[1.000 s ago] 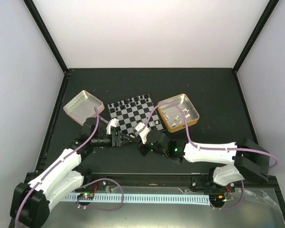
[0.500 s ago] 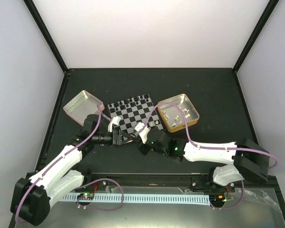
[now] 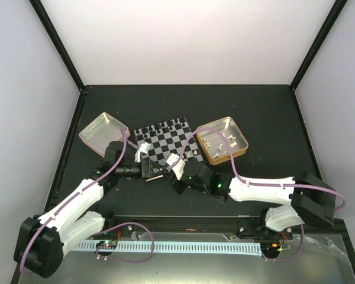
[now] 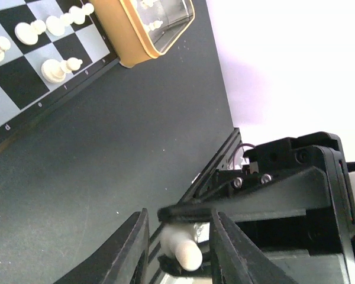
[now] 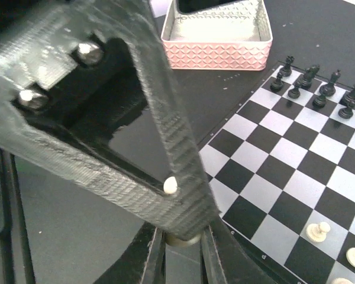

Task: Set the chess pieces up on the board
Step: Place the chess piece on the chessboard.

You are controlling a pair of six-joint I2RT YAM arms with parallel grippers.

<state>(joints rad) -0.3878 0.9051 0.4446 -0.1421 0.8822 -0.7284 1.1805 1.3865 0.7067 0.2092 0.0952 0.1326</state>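
Note:
The board point(image 3: 165, 141) carries black pieces point(image 3: 165, 126) on its far row and a few white pieces point(image 3: 192, 155) at its near right corner. My two grippers meet just in front of the board's near edge. My right gripper point(image 3: 168, 170) is shut on a white chess piece point(image 4: 183, 248), whose base sits between its jaws point(image 5: 183, 238) and whose tip point(image 5: 170, 185) pokes out. My left gripper point(image 3: 158, 171) is open, its fingers on both sides of that piece point(image 4: 178, 223) with small gaps showing.
A gold-rimmed tin point(image 3: 222, 141) with several white pieces stands right of the board. A pale pink tin point(image 3: 103, 133) stands to its left. The board also shows in the left wrist view point(image 4: 23, 89) and the right wrist view point(image 5: 284, 154).
My left gripper has moved a little right and up toward the right gripper, and its fingers now straddle the white piece. The right arm has barely moved.

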